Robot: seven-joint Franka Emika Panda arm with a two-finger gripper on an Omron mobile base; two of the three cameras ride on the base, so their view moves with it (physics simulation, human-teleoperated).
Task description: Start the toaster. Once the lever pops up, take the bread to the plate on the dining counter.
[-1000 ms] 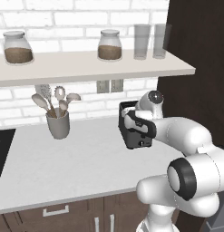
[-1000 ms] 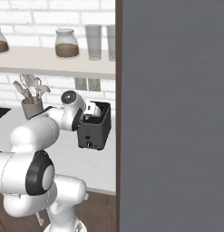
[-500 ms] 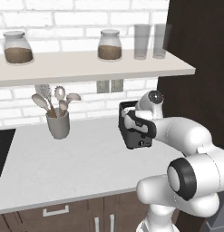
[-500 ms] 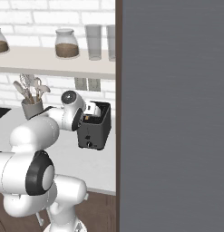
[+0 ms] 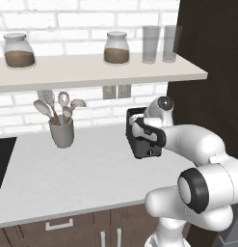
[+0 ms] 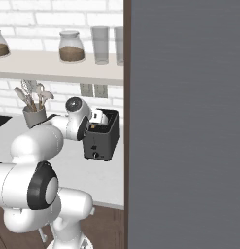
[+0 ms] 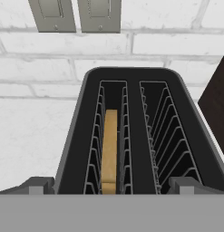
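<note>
Toaster, black and boxy, holds golden bread between wire racks.

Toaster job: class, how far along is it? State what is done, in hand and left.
Done: the bread sits deep in the toaster's left slot. In hand: the open claw hovers above the toaster, holding nothing. Left: whether toasting has started cannot be told; the bread must be lifted out and carried to the plate.
</note>
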